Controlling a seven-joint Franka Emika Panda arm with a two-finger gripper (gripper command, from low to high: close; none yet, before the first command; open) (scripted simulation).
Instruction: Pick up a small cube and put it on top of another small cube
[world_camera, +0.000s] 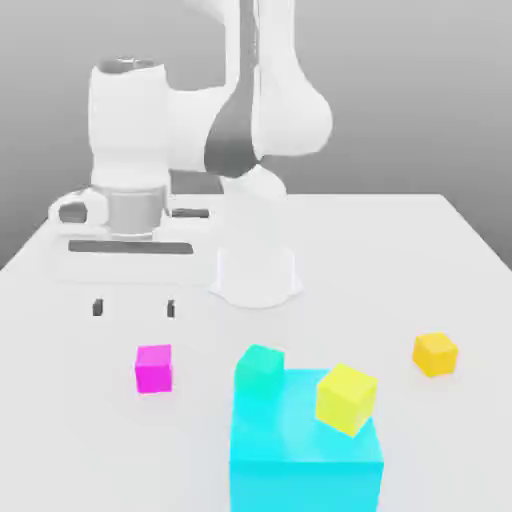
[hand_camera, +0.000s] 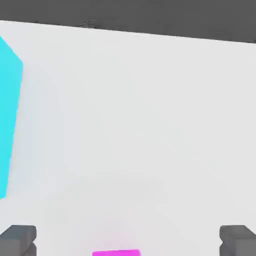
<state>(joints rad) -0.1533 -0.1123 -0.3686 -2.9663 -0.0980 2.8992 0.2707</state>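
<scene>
The two-finger gripper (world_camera: 133, 308) hangs low over the white bench (world_camera: 420, 260), its two dark fingertips (world_camera: 97, 307) spread wide apart with nothing between them and touching nothing. In the hand view the same grey fingertips (hand_camera: 19, 240) sit far apart at opposite sides, and bare bench surface (hand_camera: 150, 125) lies between them.

The small plain magenta-pink cube (world_camera: 154, 367) rests on the bench just in front of the gripper, toward the near edge and on the exterior view's left side. It lies below the line of the fingertips and apart from them. In the hand view a strip of its magenta top (hand_camera: 116, 253) shows midway between the two fingers.

A big cyan block (world_camera: 305, 445) stands at the near edge of the bench, near the middle. In the hand view one of its faces (hand_camera: 9, 120) appears off to the side of the open fingers. A small teal cube (world_camera: 260, 368) sits at the block's far corner on the exterior view's left, touching it; whether it rests on the block or on the bench behind it I cannot tell. A yellow-green cube (world_camera: 346, 398) sits tilted on the block's top, toward its right side in the exterior view.

A small orange-yellow cube (world_camera: 435, 353) lies alone on the bench toward the exterior view's right edge, well apart from the block and from the magenta cube.

The white arm (world_camera: 260, 120) rises from its round base (world_camera: 255, 275) near the middle of the bench.
</scene>
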